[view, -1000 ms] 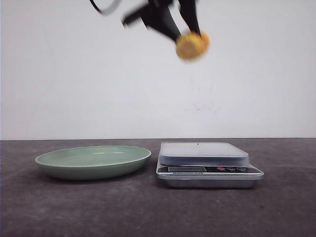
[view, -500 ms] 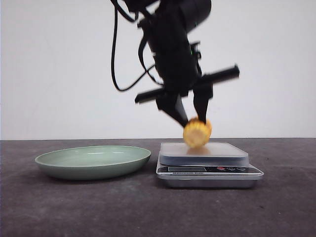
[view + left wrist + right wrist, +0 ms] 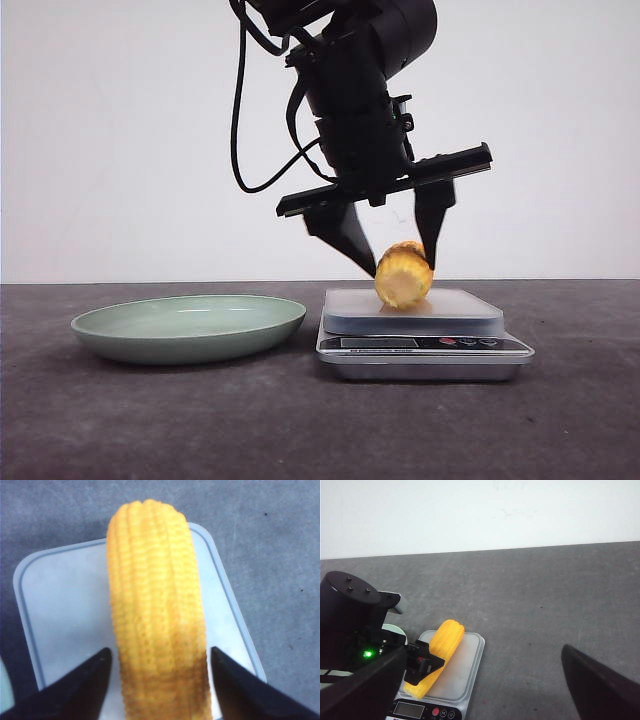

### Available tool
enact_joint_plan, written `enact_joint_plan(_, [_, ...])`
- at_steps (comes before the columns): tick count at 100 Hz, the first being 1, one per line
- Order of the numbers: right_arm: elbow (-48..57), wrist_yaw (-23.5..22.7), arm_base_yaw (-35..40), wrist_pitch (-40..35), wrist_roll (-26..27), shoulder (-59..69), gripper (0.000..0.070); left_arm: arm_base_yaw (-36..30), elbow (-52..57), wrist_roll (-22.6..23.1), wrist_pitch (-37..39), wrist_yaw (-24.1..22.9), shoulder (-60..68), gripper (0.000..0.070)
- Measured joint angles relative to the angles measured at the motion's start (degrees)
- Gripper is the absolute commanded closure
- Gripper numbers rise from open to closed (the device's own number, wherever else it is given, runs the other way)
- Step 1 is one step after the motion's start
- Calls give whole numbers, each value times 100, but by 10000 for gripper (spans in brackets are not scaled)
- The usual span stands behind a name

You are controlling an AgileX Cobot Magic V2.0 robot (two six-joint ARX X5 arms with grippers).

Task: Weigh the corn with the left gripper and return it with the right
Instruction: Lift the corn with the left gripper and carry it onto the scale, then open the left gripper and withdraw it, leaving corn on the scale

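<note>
Corn [image 3: 403, 278] lying on the kitchen scale [image 3: 420, 330], left gripper [image 3: 400, 262] spread around it.

I see orange-yellow kernel rows, browner near the fingers [image 3: 80, 685]; only my left wrist view shows clear gaps either side; right gripper [image 3: 480, 690] spread wide, well apart; green plate [image 3: 188, 327] beside the scale.

the corn [image 3: 403, 279] lies on the scale [image 3: 424, 333], with the left gripper [image 3: 398, 259] directly above at 12 o'clock, its fingers either side of the cob. the plate [image 3: 189, 327] sits just beside the scale at 9 o'clock on the table [image 3: 300, 430].
</note>
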Motion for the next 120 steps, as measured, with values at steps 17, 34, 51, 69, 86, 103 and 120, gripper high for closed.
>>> enact_joint_plan(17, [0, 0, 0, -26, -2, 0, 72, -85, 2, 157, -28, 0, -7, 265])
enact_joint_plan(34, [0, 0, 4, -28, -2, 0, 72, -120, 22, 507, -216, -391, -289, 265])
enact_joint_plan(51, [0, 0, 9, -28, -2, 0, 72, -81, 55, 1104, -365, -1139, -1187, 265])
enact_joint_plan(69, [0, -2, 9, -28, -2, 0, 72, 111, 109, 1502, -673, -1189, -2420, 266])
enact_joint_plan(86, [0, -4, 15, 0, -2, 20, 71, 68, 109, 1816, -1029, -1279, -3709, 266])
enact_joint_plan(103, [2, -4, 46, 72, -2, 94, 71, -245, 131, 2243, -1475, -2100, -5265, 265])
enact_joint_plan(120, [2, -142, 129, 234, -4, 170, 71, -280, 166, 2302, -2433, -2382, -6485, 266])
